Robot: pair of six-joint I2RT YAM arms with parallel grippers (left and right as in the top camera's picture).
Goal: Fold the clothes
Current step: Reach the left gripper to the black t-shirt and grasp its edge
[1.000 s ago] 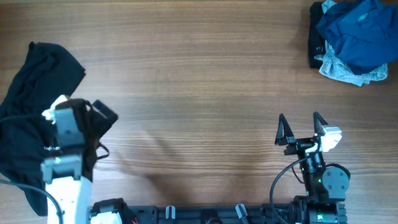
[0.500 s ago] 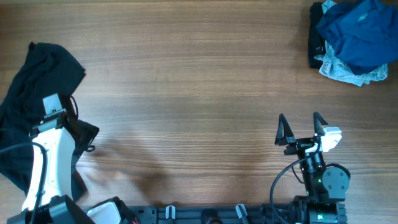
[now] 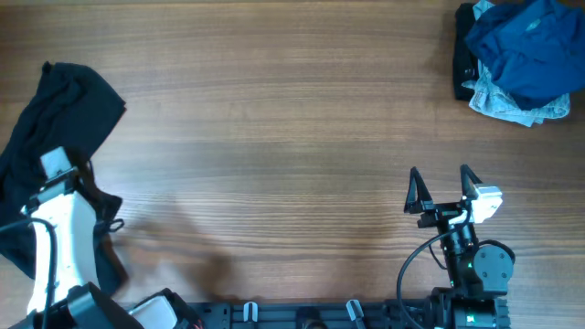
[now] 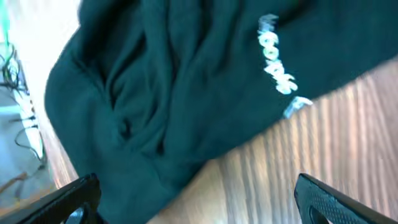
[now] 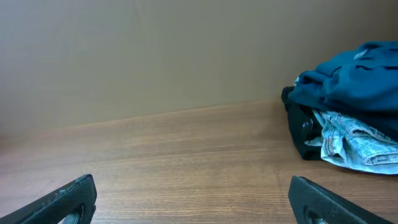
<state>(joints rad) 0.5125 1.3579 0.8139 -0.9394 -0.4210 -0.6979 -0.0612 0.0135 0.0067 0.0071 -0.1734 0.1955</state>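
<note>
A crumpled black garment (image 3: 55, 119) lies at the table's left edge. In the left wrist view it fills the upper part, dark with white lettering (image 4: 277, 62). My left gripper (image 3: 91, 196) hovers over the garment's lower right edge, open and empty (image 4: 199, 205), its left finger over cloth and its right finger over bare wood. My right gripper (image 3: 441, 187) is open and empty near the front edge at the right, over bare table (image 5: 199, 202). A pile of clothes with a blue garment (image 3: 526, 46) on top sits at the far right corner.
The pile also shows in the right wrist view (image 5: 348, 87), with a pale patterned cloth (image 5: 351, 143) and a black item (image 5: 305, 134) under the blue one. The wooden table (image 3: 292, 137) spans the space between the two arms.
My left arm has swung left and toward the front, from the garment's right side to over the garment near the table's left edge. The right arm has not moved.
</note>
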